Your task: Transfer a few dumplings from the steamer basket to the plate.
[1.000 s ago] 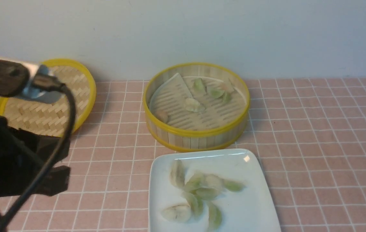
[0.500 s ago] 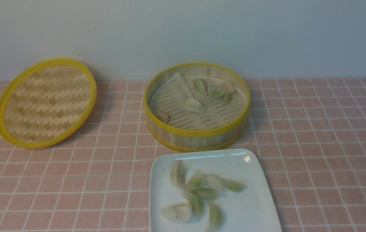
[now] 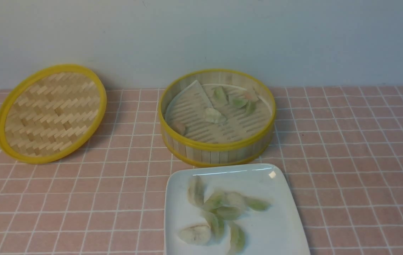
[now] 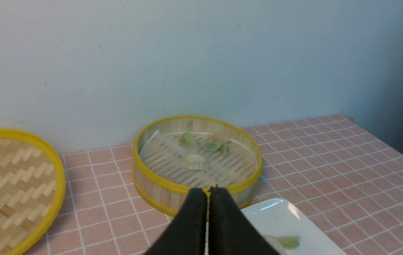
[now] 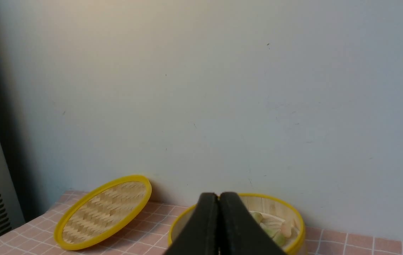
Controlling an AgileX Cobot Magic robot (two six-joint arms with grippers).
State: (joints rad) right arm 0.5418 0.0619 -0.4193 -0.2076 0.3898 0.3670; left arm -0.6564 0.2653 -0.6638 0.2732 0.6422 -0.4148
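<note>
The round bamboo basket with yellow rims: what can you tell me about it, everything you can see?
The steamer basket is a low round bamboo tub with upright slatted walls and yellow rims top and bottom. It stands upright and uncovered on the pink checked tabletop. Inside lies a pale ridged liner, one edge curled up, holding a handful of dumplings, greenish to whitish. The white plate sits just in front; whether they touch is unclear.

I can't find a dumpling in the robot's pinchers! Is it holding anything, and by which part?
Nothing is held. The left gripper and right gripper have their jaws pressed shut, empty. The dumplings lie on the plate and in the steamer basket.
</note>
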